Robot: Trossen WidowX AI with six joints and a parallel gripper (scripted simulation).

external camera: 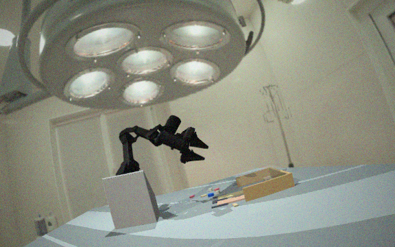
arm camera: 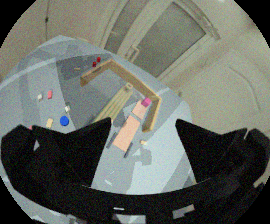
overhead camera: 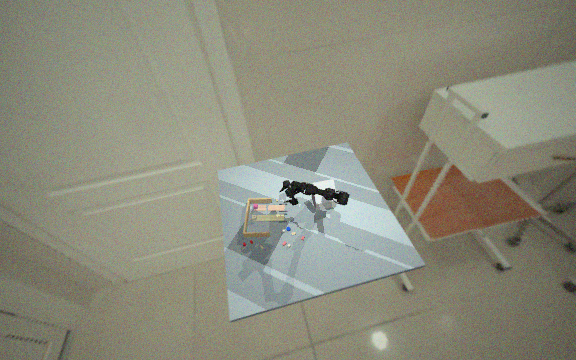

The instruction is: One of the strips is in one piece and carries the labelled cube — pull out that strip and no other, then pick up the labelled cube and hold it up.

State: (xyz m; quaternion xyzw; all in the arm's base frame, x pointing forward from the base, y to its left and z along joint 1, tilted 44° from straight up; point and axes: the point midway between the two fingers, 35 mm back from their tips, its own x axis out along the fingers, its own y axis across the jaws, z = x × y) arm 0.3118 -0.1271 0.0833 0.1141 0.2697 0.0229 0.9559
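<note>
Two strips (overhead camera: 269, 212) side by side, partly inside the tray (overhead camera: 246, 220).

The place was an operating theatre: a large round grey surgical lamp with six lenses (external camera: 132, 51) hung overhead, a white wheeled metal trolley (overhead camera: 513, 130) and pale double doors (overhead camera: 93, 125) stood nearby

Surgical lamp (external camera: 139, 51) hung overhead, six lit lenses. White box (external camera: 130, 199) stood on table (overhead camera: 368, 240). White cart (overhead camera: 513, 115) with orange shelf (overhead camera: 460, 205) parked beside table. Panelled door (overhead camera: 93, 130) seen behind. IV stand (external camera: 280, 120) placed at wall.
</note>
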